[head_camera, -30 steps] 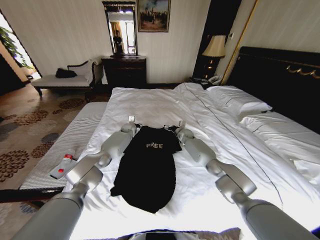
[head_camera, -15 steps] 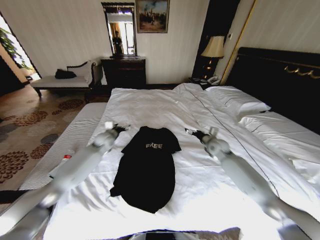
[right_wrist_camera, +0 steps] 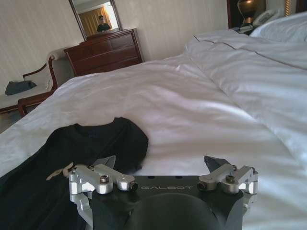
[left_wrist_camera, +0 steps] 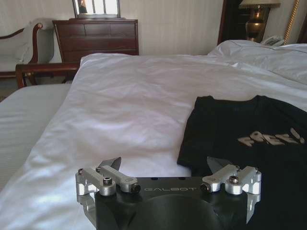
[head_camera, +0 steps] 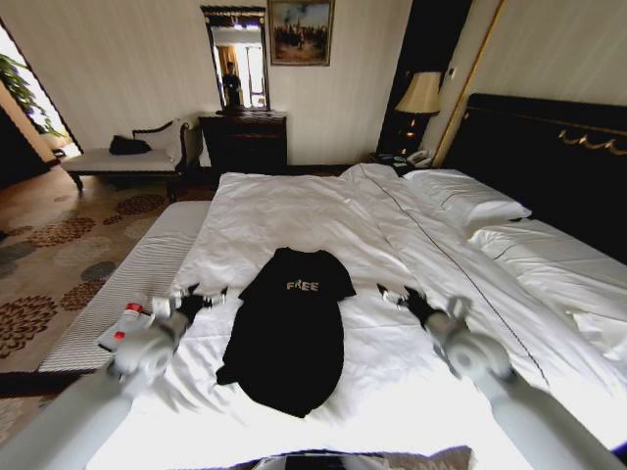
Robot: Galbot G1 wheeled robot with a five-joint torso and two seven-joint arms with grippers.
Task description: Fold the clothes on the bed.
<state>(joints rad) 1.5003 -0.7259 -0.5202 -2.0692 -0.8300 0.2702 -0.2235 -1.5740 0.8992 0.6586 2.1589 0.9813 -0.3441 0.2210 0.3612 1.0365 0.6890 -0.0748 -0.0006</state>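
A black T-shirt (head_camera: 291, 333) lay flat near the foot edge of the bed (head_camera: 323, 211), its lettering facing up. The left gripper (head_camera: 196, 299) and the right gripper (head_camera: 400, 296) hovered beside either sleeve, both with fingers spread and holding nothing.

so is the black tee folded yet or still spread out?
Still spread out: the T-shirt lies flat on the bed, "FREE" up, its sleeves sticking out, hem unfolded. Left gripper and right gripper flank it, open.
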